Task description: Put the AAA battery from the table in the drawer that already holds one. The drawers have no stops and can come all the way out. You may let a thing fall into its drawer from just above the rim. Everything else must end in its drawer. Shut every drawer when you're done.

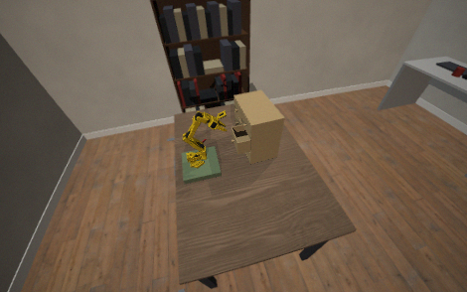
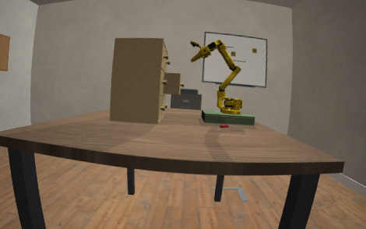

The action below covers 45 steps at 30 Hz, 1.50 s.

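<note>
A tan drawer cabinet (image 1: 258,126) stands on the table, its drawer fronts facing my arm. One middle drawer (image 2: 172,83) is pulled part way out; the others look shut. My yellow gripper (image 2: 193,51) is raised beside the upper drawers, apart from the cabinet, its jaws wide open with nothing between them. It also shows in the top view (image 1: 226,120). A small red battery (image 2: 223,125) lies on the table by the green base (image 2: 228,117). What the open drawer holds is hidden.
The arm stands on a green base plate (image 1: 201,164) near the table's side edge. A bookshelf (image 1: 206,50) stands behind the table. A dark box (image 2: 186,99) sits beyond the cabinet.
</note>
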Tool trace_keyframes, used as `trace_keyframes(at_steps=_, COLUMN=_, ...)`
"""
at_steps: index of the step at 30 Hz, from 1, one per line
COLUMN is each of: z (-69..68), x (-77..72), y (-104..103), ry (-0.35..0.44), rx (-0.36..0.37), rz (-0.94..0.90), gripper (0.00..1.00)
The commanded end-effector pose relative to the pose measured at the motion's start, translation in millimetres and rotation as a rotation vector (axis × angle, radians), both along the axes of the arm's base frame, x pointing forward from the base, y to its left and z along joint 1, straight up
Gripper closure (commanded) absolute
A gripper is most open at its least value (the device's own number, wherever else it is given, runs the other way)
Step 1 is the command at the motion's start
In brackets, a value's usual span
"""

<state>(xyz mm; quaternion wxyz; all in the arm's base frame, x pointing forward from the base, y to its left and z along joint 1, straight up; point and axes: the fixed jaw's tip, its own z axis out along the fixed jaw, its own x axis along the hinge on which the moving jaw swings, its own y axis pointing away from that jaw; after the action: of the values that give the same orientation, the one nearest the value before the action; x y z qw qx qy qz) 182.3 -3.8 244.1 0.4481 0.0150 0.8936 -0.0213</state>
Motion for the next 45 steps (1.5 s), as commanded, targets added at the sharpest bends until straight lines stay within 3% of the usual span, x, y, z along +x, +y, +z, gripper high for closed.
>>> trace_keyframes(at_steps=1, z=2.0, x=-2.5, y=-1, ry=-0.008, rx=0.006, rz=-0.012, gripper=0.79)
trace_keyframes(at_steps=4, z=2.0, x=-2.5, y=-1, ry=-0.008, rx=0.006, rz=-0.012, gripper=0.79)
trace_keyframes(at_steps=19, z=-63.6, x=-8.5, y=-2, ry=0.183, rx=0.011, rz=-0.01, gripper=0.79)
trace_keyframes(at_steps=21, z=-63.6, x=-8.5, y=-2, ry=0.183, rx=0.011, rz=-0.01, gripper=0.79)
trace_keyframes(at_steps=36, z=-139.5, x=-27.8, y=-1, ry=0.374, rx=0.019, rz=-0.007, gripper=0.79)
trace_keyframes(at_steps=38, z=-139.5, x=-27.8, y=-1, ry=0.374, rx=0.019, rz=-0.007, gripper=0.79)
trace_keyframes(at_steps=41, z=-152.8, x=-32.4, y=-1, ry=0.407, rx=0.02, rz=-0.006, gripper=0.79)
trace_keyframes(at_steps=45, z=-152.8, x=-32.4, y=-1, ry=0.407, rx=0.02, rz=-0.006, gripper=0.79)
